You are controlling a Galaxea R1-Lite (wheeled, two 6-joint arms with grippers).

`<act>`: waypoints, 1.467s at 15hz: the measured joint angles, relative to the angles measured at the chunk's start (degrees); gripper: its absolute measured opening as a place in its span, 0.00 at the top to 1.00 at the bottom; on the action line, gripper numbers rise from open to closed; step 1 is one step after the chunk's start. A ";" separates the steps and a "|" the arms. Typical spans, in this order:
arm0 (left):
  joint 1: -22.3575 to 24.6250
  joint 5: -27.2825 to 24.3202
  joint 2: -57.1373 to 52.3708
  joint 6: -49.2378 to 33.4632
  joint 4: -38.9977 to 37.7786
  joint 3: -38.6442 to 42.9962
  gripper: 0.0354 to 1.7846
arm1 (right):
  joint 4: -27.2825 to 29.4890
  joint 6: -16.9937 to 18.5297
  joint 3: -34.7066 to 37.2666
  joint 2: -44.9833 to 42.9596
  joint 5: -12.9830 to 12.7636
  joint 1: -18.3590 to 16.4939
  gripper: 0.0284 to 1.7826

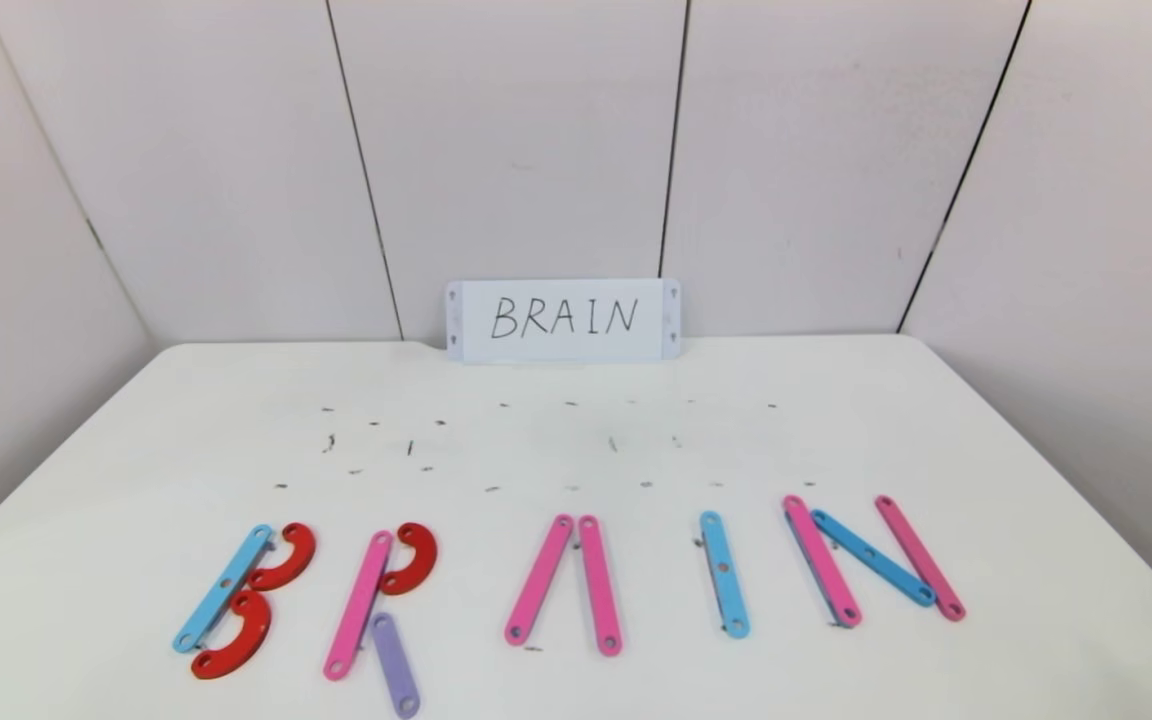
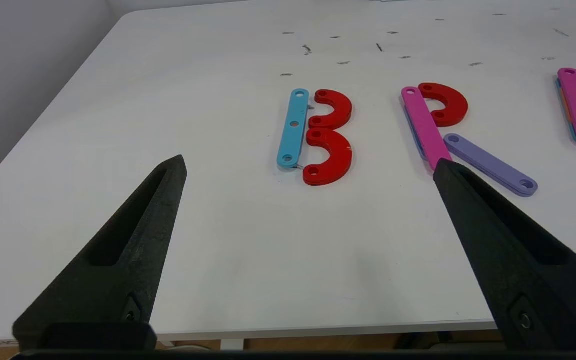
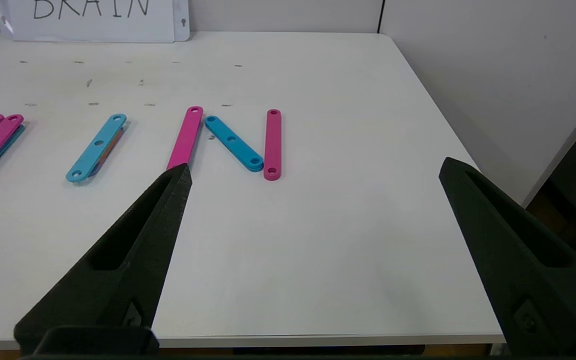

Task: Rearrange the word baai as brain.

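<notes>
Fingers on left gripper (image 2: pixel 308 165) and right gripper (image 3: pixel 313 167) are hanging spread wide, gripping nothing, near the tabletop (image 1: pixel 576 440) edge; strip letters (image 1: pixel 566 585) are lying below the BRAIN card (image 1: pixel 563 319).

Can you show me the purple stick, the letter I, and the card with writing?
purple bar (image 1: pixel 395 665): head view, middle of strip.
light-blue I bar (image 1: pixel 724 574): head view, near its centre hole.
white BRAIN card (image 1: pixel 564 319): head view, on the writing.

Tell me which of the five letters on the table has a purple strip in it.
The R, second from the robot's left; its slanting leg is the only purple strip. The other letters use pink, blue or red.
</notes>
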 joint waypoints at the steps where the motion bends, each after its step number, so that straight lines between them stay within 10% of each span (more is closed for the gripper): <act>1: 0.00 0.00 0.00 0.00 -0.02 0.00 0.03 | 0.00 0.00 0.00 0.00 -0.02 0.00 0.03; 22: 0.00 0.00 0.00 0.00 0.00 0.00 0.03 | 0.13 -0.88 0.00 0.00 0.07 0.02 0.03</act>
